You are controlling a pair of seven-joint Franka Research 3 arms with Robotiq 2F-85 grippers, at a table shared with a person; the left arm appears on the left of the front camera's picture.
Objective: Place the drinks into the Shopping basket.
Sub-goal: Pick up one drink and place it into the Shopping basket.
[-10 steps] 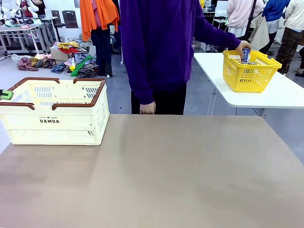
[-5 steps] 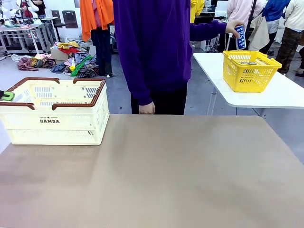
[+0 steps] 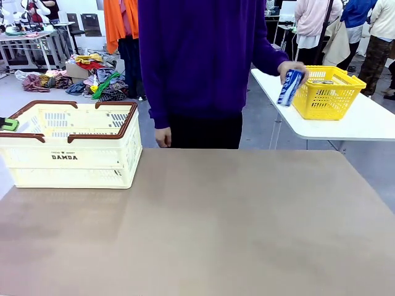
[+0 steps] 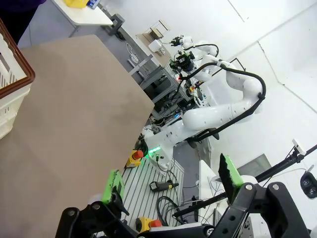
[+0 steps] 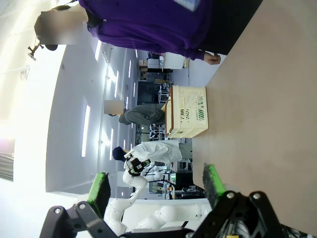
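A: Where was the drink found, and had it been placed in the Shopping basket [image 3: 92,163]?

B: It had not. One blue can [image 3: 289,87] was held tilted in the person's hand [image 3: 295,68], well to the right of the Shopping basket and beyond its far side. The yellow basket [image 3: 327,102] on the white side table [image 3: 345,126] stood farther right again. No can could be made out inside the Shopping basket, though its floor was hidden by the near wall.

A: And how were the pincers set?

B: The left pincer [image 4: 171,178] was seen with its jaws spread apart and nothing between them. The right pincer [image 5: 156,187] was likewise parted and empty.

A: What was judged likely to go wrong?

B: A slim, smooth can passed over at a slant could be pinched off-centre, and it might slip. If it were set down on the brown surface [image 3: 203,228], which lay bare to the right of the Shopping basket, it could be toppled by a parted jaw on approach and would then roll. The can's top was wrapped by the hand, so a hand-over closed too early could catch the person. A release made high above the Shopping basket's rim might dent the can.
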